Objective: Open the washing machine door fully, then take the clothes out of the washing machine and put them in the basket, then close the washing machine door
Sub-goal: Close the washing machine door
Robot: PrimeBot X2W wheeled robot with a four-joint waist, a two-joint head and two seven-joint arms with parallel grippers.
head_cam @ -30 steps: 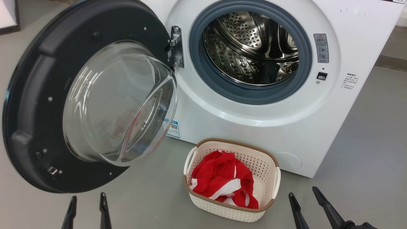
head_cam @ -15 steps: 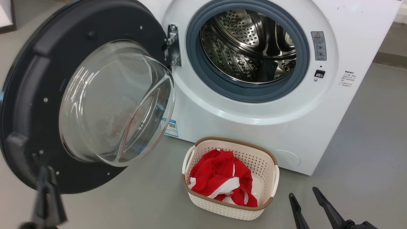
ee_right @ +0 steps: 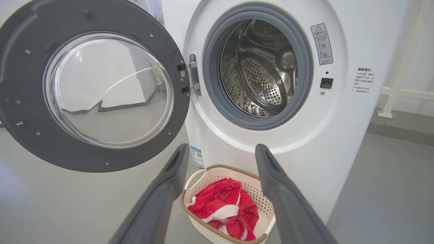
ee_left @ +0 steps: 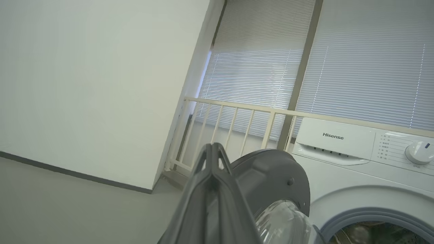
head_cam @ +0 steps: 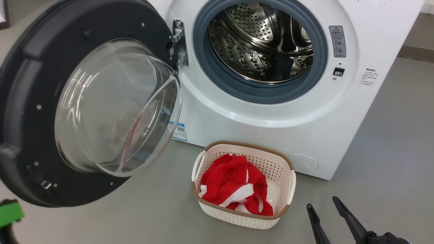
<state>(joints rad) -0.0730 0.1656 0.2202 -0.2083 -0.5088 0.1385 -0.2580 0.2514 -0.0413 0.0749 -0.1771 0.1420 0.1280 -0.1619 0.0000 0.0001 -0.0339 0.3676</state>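
Left gripper (ee_left: 212,149) pinched shut on nothing, right gripper (head_cam: 321,203) wide open and empty at 5 o'clock; clothes (head_cam: 234,189) sit in basket (head_cam: 237,220) at 6, drum (head_cam: 261,47) at 12 looks empty, so we're at door-closing: swing washing machine door (head_cam: 23,101) at 9 o'clock shut.
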